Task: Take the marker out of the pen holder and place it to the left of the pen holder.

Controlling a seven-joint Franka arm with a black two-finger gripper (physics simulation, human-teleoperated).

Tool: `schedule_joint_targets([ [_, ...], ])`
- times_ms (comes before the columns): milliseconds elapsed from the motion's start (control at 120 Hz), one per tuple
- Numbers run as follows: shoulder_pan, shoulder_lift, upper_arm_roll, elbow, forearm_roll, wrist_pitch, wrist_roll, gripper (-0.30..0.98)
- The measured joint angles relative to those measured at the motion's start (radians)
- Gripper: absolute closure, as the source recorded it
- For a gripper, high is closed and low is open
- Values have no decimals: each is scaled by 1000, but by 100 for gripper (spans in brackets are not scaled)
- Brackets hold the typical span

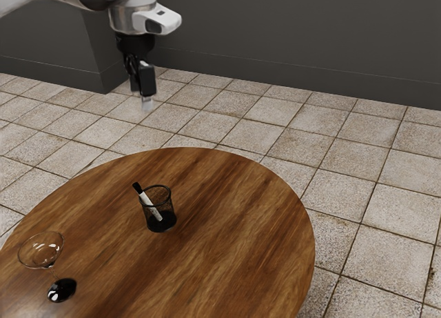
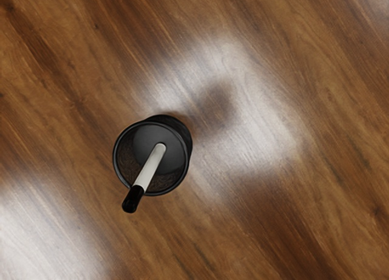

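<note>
- The marker (image 1: 151,204) stood in the pen holder, leaning, its white barrel reaching down inside and its black end sticking up past the rim.
- In the exterior view, that black end pointed up toward the view's left; the wrist view, from above, had it poking out over the rim.
- The pen holder (image 1: 161,223), a round black cup with see-through mesh sides, stood upright on the table around the marker's lower part.
- The gripper (image 1: 147,104) hung high up, well apart from both marker and holder, touching neither.
- Whether its jaws were parted or closed together, I could not tell.
- Above it, the pale arm (image 1: 131,16) came in from the exterior view's upper left.
- A stemmed glass (image 1: 41,252) with a clear bowl and a dark foot stood on the table, toward the exterior view's lower left, apart from the holder.
- The table (image 1: 238,239) was round, brown and wood-grained, with pale gleams on its top in the wrist view.
- Past it lay a floor (image 1: 372,228) of light speckled tiles, running back to a dark grey wall (image 1: 296,35).
</note>
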Motion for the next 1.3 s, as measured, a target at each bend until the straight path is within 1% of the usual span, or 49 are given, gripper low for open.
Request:
schedule_joint_targets([
  [225,4,10,5,-30,5,0,-4,0],
  [408,41,117,11,-63,9,2,-24,1],
  [575,96,146,10,-141,-1,65,-9,8],
  [758,141,159,10,-193,-22,163,31,14],
  [917,184,195,10,-228,-42,230,70,24],
  [1108,208,229,10,-259,-68,298,113,33],
  [1192,230,223,10,-296,-78,322,130,36],
  [1300,234,176,5,-361,-97,342,149,37],
])
